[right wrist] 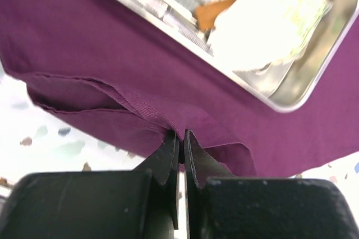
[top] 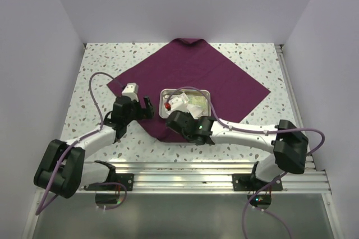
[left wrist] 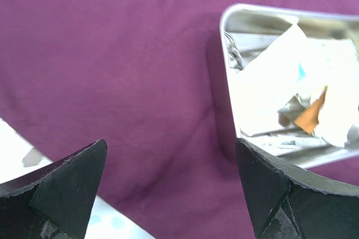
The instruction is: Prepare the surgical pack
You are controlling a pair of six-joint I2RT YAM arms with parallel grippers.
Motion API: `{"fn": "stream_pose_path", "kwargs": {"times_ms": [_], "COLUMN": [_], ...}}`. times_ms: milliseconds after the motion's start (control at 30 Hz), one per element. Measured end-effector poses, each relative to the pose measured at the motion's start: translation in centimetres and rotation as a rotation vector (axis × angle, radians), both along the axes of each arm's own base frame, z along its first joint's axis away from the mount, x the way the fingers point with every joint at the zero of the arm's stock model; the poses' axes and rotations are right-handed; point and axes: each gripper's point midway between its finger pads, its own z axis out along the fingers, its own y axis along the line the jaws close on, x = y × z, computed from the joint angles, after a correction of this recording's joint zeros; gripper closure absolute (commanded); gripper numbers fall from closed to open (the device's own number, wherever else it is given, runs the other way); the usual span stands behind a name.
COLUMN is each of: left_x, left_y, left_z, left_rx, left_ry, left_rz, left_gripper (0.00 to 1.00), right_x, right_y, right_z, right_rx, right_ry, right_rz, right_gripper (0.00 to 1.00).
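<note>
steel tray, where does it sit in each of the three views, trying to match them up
top external: the steel tray sits near the centre of the picture, on the purple cloth.
left wrist: right side, upper half, with its left rim towards the middle of the picture.
right wrist: across the top, slanting down to the right.
Shared landmark: the purple cloth under the tray shows in all three views. The orange scrap inside the tray shows in both wrist views.

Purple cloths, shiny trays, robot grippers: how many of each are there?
Purple cloth: 1
Shiny tray: 1
Robot grippers: 2 (left gripper, right gripper)
Total: 4
</note>
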Motion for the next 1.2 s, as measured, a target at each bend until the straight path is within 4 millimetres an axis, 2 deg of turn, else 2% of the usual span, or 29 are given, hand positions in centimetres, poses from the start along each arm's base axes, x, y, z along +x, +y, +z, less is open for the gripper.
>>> {"fn": "stream_pose_path", "kwargs": {"times_ms": [200,333,467,733,1000,1200], "left_x": [-0.5,-0.7,-0.4,0.6,2.8,3.9], "left_y": [-1.8,-3.3,-4.1,-3.9,-4.6,-4.9], "left_z": [-1.1,-1.4,-1.3,-0.6,1.5,0.7], "left_rx": [-0.032,-0.066,-0.085,-0.077,-0.086,-0.082], "left_ry": [0.036,0.052,0.06,0.047,0.029,0.079], "left_rz": [-0.093,-0.165,-0.2,-0.166,-0.156,-0.138], "left_gripper": [0.0,0.0,0.0,0.0,0.0,0.0], "right_x": [4.5,7.9,10.9,16.0,19.7,21.7], "right_y": [0.6,0.6,0.1,-0.7,-0.4,0.1], "right_z": [2.1,2.7,2.1,0.6,1.8,1.8], "right_rx": [0.052,0.062,0.058,0.059,0.099,0.098], "right_ry": [-0.002,-0.003,0.016,0.06,0.056,0.067], "right_rz": [-0.023,-0.053,-0.082,-0.124,-0.129,-0.118], "right_gripper": [1.0,1.0,1.0,1.0,1.0,1.0]}}
